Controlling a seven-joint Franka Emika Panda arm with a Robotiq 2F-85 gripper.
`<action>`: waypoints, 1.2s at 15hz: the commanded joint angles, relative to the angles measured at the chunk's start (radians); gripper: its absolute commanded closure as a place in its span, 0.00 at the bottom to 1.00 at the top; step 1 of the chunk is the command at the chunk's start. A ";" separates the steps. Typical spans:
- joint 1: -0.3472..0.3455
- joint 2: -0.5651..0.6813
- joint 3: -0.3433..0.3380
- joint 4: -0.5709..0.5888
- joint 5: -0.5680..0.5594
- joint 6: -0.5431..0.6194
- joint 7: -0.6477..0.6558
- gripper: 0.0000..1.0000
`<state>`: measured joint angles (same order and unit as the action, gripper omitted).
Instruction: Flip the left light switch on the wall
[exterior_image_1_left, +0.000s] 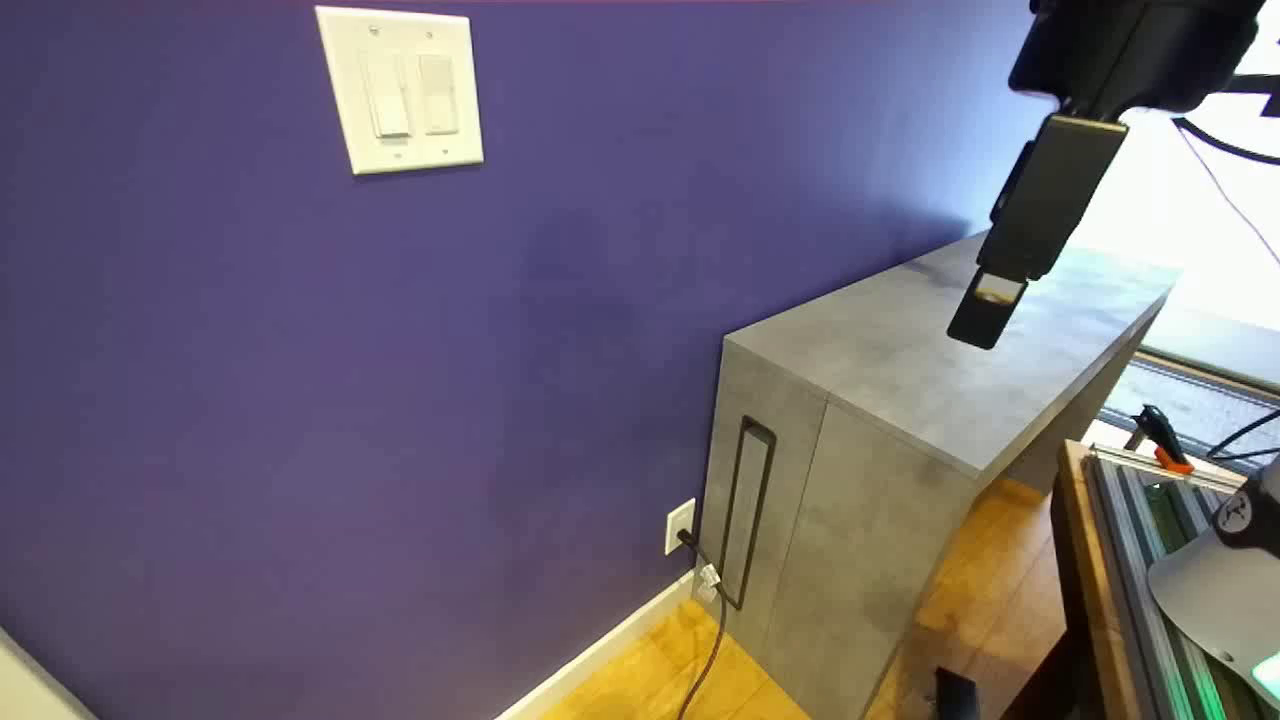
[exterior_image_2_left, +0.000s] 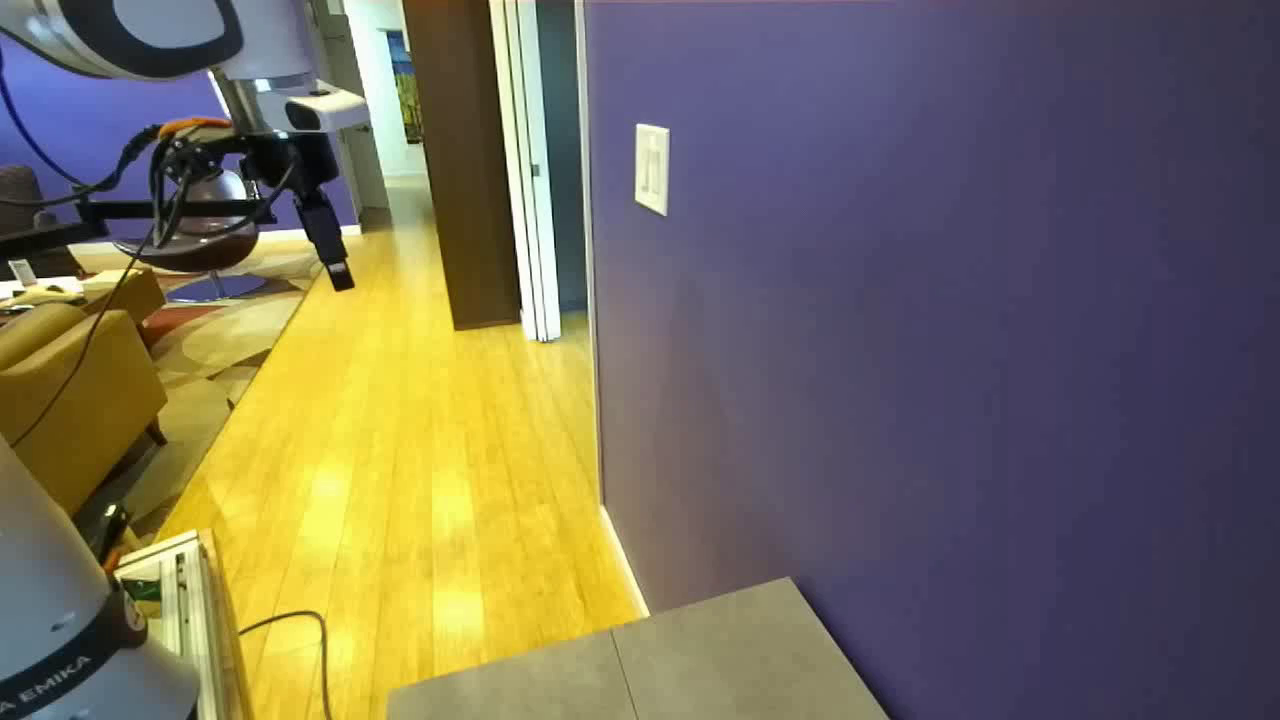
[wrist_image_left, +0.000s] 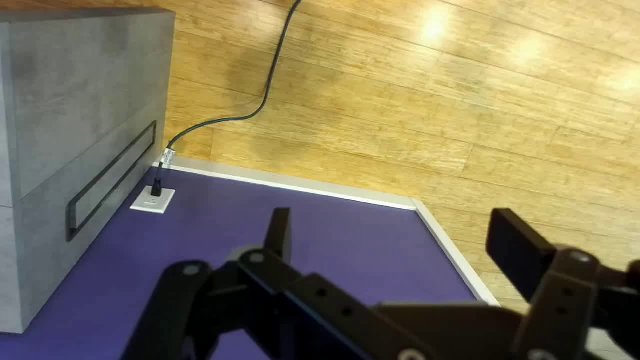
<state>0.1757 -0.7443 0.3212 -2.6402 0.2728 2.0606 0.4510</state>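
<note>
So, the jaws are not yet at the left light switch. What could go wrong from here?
The jaws stand wide apart, and the left light switch sits close beside the right-hand rocker paddle, so they might press the wrong one. The double switch plate is outside the wrist view, so aiming could be off. The jaws point mostly downward; unturned, they might scrape the purple-blue wall rather than push squarely.
</note>
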 joint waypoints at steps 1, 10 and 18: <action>0.002 0.000 -0.002 0.002 -0.002 -0.002 0.001 0.00; 0.002 0.000 -0.002 0.002 -0.002 -0.002 0.001 0.00; -0.132 0.154 0.047 0.125 -0.061 0.279 0.152 0.00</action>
<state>0.0904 -0.6865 0.3643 -2.5899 0.2276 2.2615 0.5396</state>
